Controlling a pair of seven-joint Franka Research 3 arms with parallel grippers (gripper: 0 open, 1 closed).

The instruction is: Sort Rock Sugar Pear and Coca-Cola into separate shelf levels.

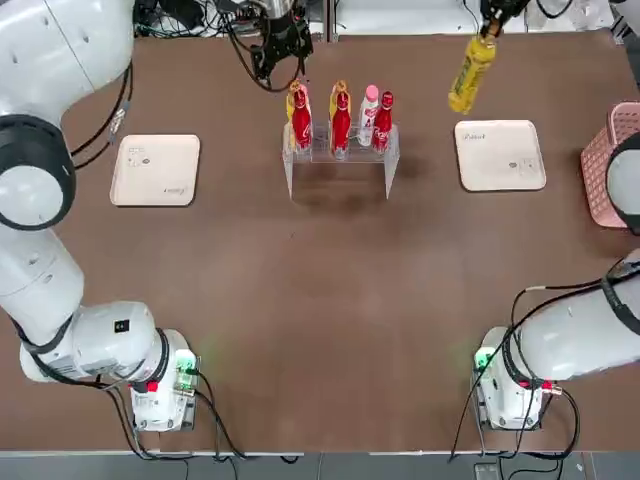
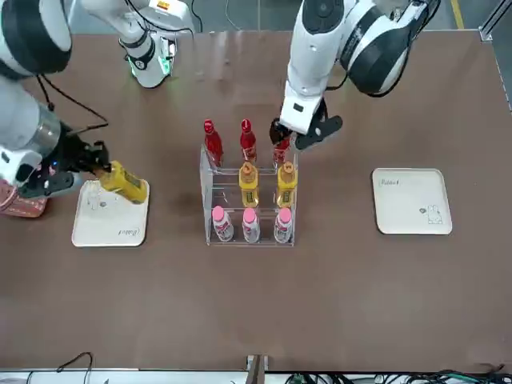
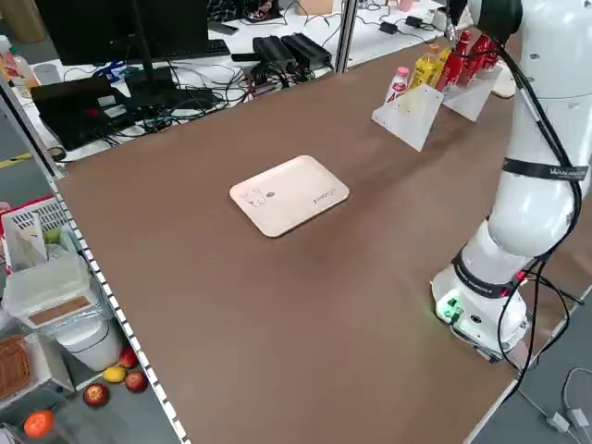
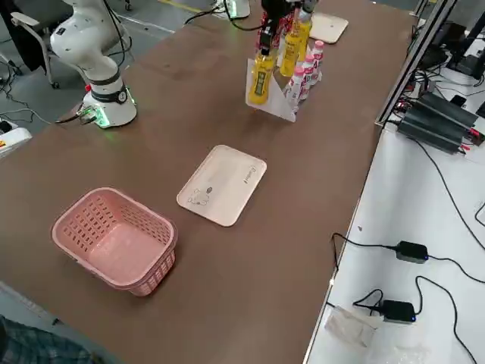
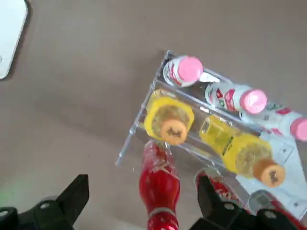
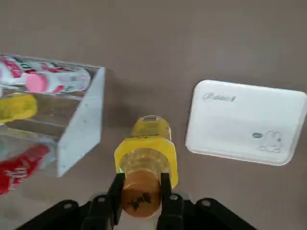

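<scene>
Clock directions are taken from the rack, with 6 o'clock toward the robot's bases. Two cream rectangular trays lie flat, one point(image 1: 155, 170) at 9 o'clock, the other point(image 1: 500, 155) at 3; a pink mesh plastic basket point(image 4: 117, 239) stands farther out at 3.

The clear acrylic three-tier rack point(image 2: 249, 234) carries three white bottles with pink caps point(image 2: 250, 226) along its 12 o'clock side, two slim yellow bottles with orange caps point(image 2: 249, 186) in the middle row, and three slim red bottles with red caps point(image 2: 248, 142) along its 6 o'clock side. The rows stand close together, leaving the left gripper point(image 5: 144, 182) narrow clearance. Its jaws are released around one red bottle at the rack's 9 o'clock end. The right gripper point(image 6: 142, 176), out toward 3 o'clock, has its jaws clenched on the orange cap of another yellow bottle point(image 6: 147, 151), raised and tilted.

The desk point(image 3: 277, 342) has a plain brown surface. Beyond it, a white counter point(image 4: 424, 250) carries cables and black adapters; a black monitor point(image 3: 129, 28) stands there. Crates point(image 3: 55, 296) and fruit point(image 3: 96, 395) sit beside the desk. A person's dark plaid clothing point(image 4: 38, 345) shows at its edge.
</scene>
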